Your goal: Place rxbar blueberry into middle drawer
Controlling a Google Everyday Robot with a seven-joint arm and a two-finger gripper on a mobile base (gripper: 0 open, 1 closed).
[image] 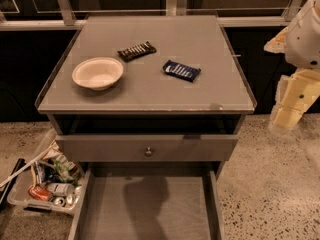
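Observation:
The rxbar blueberry, a small flat bar in a dark blue wrapper with white lettering, lies on the grey cabinet top, right of centre. The middle drawer is pulled out at the bottom of the view. It is a wide grey tray with a bare floor and a shadow across it. My arm and gripper hang at the right edge of the view, beside the cabinet. They are off to the right of the bar and touch nothing.
A white bowl sits on the left of the cabinet top. A black-brown wrapped bar lies behind it. A shut drawer front with a round knob is above the open drawer. A clear bin of cans and trash stands on the floor at left.

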